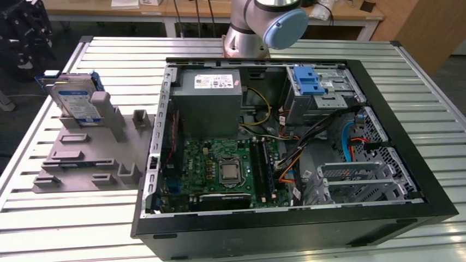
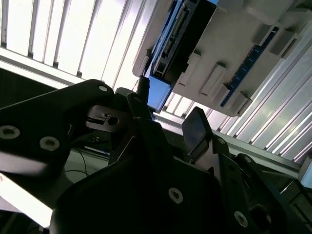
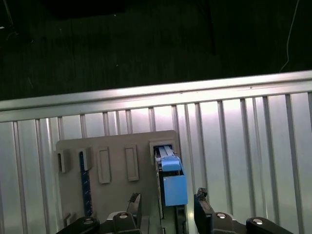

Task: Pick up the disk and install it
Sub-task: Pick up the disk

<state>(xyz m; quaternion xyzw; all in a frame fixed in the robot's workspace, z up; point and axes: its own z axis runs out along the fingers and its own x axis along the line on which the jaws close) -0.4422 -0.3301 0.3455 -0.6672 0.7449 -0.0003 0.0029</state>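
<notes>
Disk: stands on edge in a slot at the far corner of a grey holder, on the exterior view's left of the slatted metal table. It is upright with a slight lean. Its labelled broad face is turned toward the exterior camera, and a grey post of the holder covers part of its lower right. In the first wrist view the disk is seen edge-on as a narrow strip with the blue carrier end uppermost. The strip runs parallel to the table slats.

Gripper: hangs above the disk, jaws spread and holding nothing. In the first wrist view one finger lies on each side of the blue end, and both are clear of it. The second wrist view shows the gripper with the same gap and the disk beyond it.

Clearances: the space above the disk is open. The holder's other slots lie beside the disk. The table edge runs close behind the holder. The open computer case sits just beside the holder on the exterior view's right, with its interior exposed from above.
</notes>
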